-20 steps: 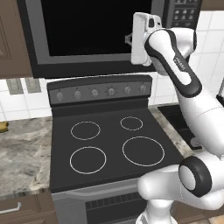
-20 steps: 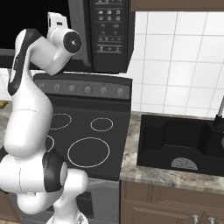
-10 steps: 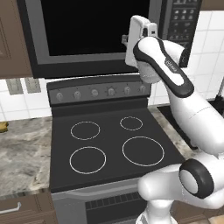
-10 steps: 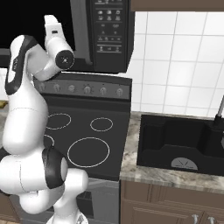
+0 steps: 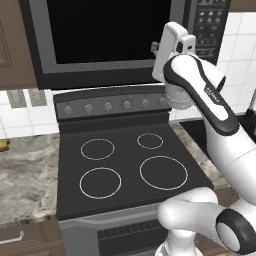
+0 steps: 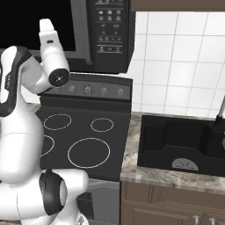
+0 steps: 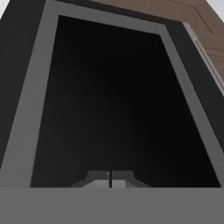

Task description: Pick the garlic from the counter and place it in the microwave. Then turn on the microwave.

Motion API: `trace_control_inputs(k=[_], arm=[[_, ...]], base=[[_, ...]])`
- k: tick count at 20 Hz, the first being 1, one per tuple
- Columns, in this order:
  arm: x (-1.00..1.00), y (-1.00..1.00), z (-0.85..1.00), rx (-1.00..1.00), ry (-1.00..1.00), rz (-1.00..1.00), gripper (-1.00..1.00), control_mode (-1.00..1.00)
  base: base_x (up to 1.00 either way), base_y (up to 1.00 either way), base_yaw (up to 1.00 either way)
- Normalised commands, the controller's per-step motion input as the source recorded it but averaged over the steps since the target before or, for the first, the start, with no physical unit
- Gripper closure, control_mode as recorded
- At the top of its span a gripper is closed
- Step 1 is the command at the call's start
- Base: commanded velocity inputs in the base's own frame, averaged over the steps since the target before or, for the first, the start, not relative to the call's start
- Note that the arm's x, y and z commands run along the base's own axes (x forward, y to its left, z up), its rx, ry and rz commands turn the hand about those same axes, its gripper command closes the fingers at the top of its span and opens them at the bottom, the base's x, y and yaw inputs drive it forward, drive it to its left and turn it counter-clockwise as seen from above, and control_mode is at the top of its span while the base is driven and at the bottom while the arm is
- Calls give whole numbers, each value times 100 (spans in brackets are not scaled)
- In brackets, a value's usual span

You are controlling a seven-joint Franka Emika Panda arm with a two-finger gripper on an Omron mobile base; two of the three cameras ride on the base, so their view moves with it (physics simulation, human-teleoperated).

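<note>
The microwave (image 5: 105,45) hangs above the stove, its dark window and grey frame facing me and its button panel (image 6: 110,30) at the right. My gripper (image 5: 156,48) is held up close in front of the window's right part. In the hand view its fingertips (image 7: 110,178) touch each other with nothing between them, pointing at the microwave window (image 7: 109,100). The garlic is out of view. The marbled counter (image 5: 25,175) runs left of the stove and also around the sink (image 6: 132,154).
A black stovetop (image 5: 125,160) with white rings lies below the arm, its knob row (image 5: 115,105) at the back. A black sink (image 6: 184,140) with a faucet (image 6: 219,114) sits to the right. A small yellow-brown block (image 5: 3,145) rests at the counter's far left.
The hand has drawn a little back and down from the microwave front, and the forearm has swung with it. The fingers have stayed shut.
</note>
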Motion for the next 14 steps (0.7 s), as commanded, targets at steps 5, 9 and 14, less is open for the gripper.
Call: trace_control_inputs(k=[5, 9, 14], arm=[[-98, -93, 64, 2, 11, 0, 100, -100], [-69, -100, 26, 0, 17, 0, 100, -100], [-10, -100, -13, 0, 15, 0, 100, -100]], base=[[0, 0, 0], [0, 0, 0], [0, 0, 0]])
